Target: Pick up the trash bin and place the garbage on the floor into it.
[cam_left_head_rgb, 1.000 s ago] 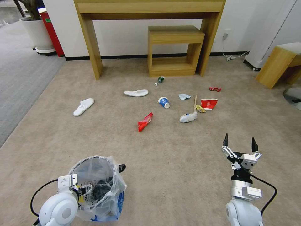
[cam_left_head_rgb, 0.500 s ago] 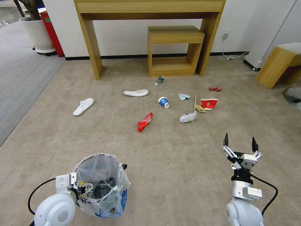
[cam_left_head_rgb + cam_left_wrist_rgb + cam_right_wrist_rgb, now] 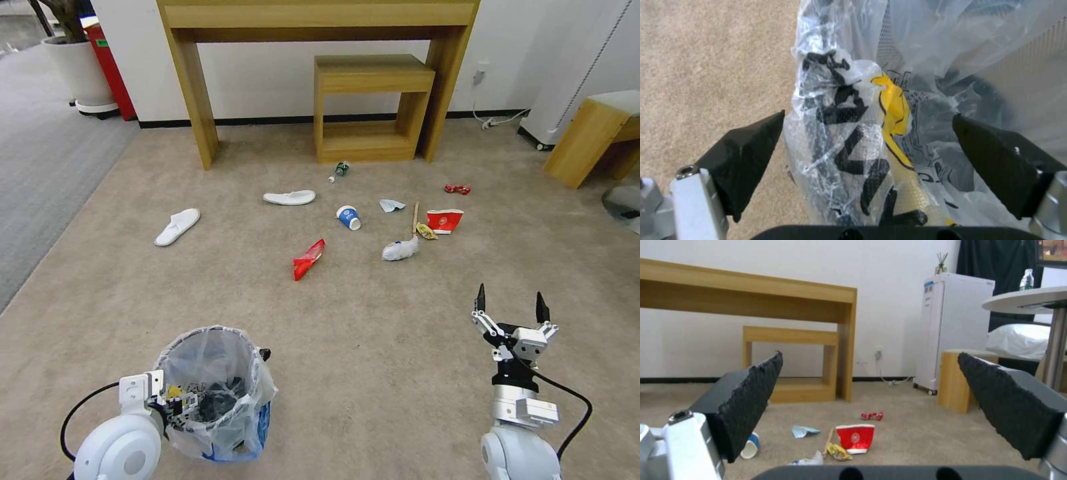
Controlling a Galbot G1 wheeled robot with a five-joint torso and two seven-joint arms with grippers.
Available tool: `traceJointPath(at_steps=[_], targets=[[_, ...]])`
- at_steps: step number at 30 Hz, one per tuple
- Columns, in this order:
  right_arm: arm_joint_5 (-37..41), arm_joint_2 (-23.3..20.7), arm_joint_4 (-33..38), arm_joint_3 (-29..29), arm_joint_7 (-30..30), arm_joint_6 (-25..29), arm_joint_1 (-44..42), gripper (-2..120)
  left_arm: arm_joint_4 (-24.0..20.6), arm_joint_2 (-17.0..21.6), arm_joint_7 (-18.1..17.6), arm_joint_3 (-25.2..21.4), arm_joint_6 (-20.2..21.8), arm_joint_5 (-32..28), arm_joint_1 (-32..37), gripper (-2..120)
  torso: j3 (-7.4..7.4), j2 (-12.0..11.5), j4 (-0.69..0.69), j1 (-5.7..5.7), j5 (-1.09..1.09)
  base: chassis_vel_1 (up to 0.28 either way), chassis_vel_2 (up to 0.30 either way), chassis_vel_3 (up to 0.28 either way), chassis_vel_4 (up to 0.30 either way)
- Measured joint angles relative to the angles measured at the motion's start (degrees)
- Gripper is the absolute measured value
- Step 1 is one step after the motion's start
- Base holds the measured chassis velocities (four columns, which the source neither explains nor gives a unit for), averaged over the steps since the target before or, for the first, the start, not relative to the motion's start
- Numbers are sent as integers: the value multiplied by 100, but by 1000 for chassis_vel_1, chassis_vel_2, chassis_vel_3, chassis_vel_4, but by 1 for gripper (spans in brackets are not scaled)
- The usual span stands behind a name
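1. Left end effector [image 3: 867, 146]: black wedge-shaped fingers stand apart, straddling the bin's rim and the crinkled liner; neither pad visibly presses the plastic. In the head view it sits at the near-left edge of the bin.
2. Small round dark wire-mesh trash bin [image 3: 213, 393] lined with a crinkly clear plastic bag: stands upright on the beige short-pile carpet floor [image 3: 373, 360], in the near left of the head view. The bag shows black lettering, a yellow patch and blue print low on the outside. The left wrist view shows fine mesh wall behind the film.
3. Right end effector [image 3: 510, 308]: held above bare carpet on the near right, black ribbed fingers spread wide, gripping nothing, pointing toward the litter.
4. Garbage lies well ahead of both arms, spread over the carpet:
   - two flat white slippers [image 3: 177, 227], farthest left;
   - blue-and-white paper cup [image 3: 349, 217] on its side;
   - flattened red paper cup [image 3: 445, 220], with a thin wooden stick [image 3: 415, 217] and a yellow crumpled scrap [image 3: 427, 231] just beside it;
   - long red foil wrapper [image 3: 309, 259], nearest the robot;
   - small twisted red wrapper [image 3: 458, 189], farthest right;
   - crumpled whitish plastic bag [image 3: 400, 250];
   - pale blue crumpled tissue [image 3: 391, 205];
   - small crushed green-labelled bottle [image 3: 341, 169] near the low wooden stool [image 3: 373, 107].
5. Pale wooden counter [image 3: 320, 20] stands against the white wall, spanning the stool.
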Motion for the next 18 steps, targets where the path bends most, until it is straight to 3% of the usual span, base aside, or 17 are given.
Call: traceJointPath(at_steps=[4,6,7,9,11,13,15,17,18], targets=[[0,2,-23,-4,0,8,9,100,29,-20,-3,4,0,-11,6,97,0,0,0,0,1,0,0,0,0],[-1,3,-45,-10,0,14,26,100,50,-51,-6,19,0,-42,4,85,0,0,0,0,1,0,0,0,0],[-1,3,-45,-10,0,14,26,100,50,-51,-6,19,0,-42,4,85,0,0,0,0,1,0,0,0,0],[-1,0,-49,-10,0,15,32,100,56,-52,-6,25,0,-47,-6,70,0,0,0,0,1,0,0,0,0],[0,-1,-51,-9,0,15,33,100,57,-52,-6,25,-1,-44,-6,70,0,0,0,0,1,0,0,0,0],[0,-2,-56,-7,0,20,33,100,59,-53,-2,27,-13,-13,-1,57,0,0,0,0,2,0,0,0,0],[0,-2,-57,-8,0,21,33,100,59,-54,-2,27,-15,-10,-1,55,0,0,0,0,2,0,0,0,0],[0,-1,-61,-9,0,26,33,100,58,-68,8,30,-42,9,7,41,0,0,1,0,1,0,0,0,0],[0,-1,-61,-9,0,26,33,100,58,-68,8,30,-42,9,7,41,0,0,1,0,1,0,0,0,0]])
